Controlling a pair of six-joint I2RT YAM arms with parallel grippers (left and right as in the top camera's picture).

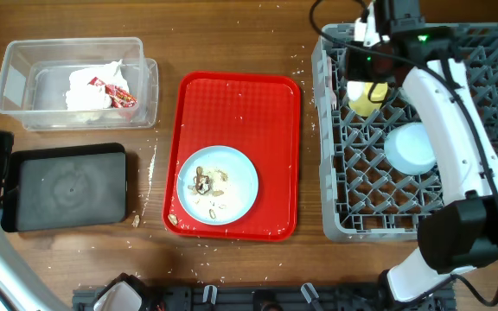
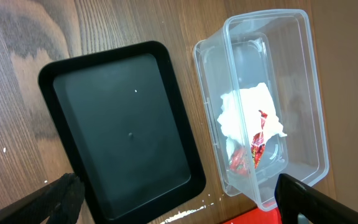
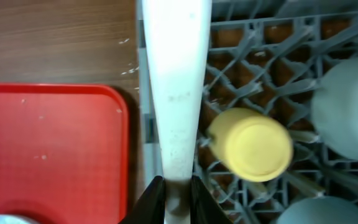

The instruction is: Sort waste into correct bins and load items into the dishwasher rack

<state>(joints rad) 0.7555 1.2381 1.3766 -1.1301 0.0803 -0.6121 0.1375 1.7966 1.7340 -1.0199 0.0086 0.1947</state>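
Note:
My right gripper [image 3: 178,186] is shut on the handle of a white plastic utensil [image 3: 174,81], held over the left edge of the grey dishwasher rack [image 1: 335,173]; its head shows below the gripper. A yellow cup [image 3: 253,144] stands upside down in the rack next to it, and a light blue bowl [image 1: 411,147] lies overturned further in. The light blue plate [image 1: 217,183] with brownish food scraps sits on the red serving tray [image 1: 240,104]. The white napkin [image 2: 247,112] and red wrapper [image 2: 257,146] lie in the clear tub [image 2: 303,74]. My left gripper [image 2: 179,186] is open and empty above the black tray [image 2: 123,130].
The black tray holds nothing. White crumbs and a small scrap [image 1: 135,221] lie on the wooden table between the black tray and the red tray. A second pale overturned bowl [image 3: 347,106] shows in the rack. My right arm [image 1: 448,121] crosses over the rack.

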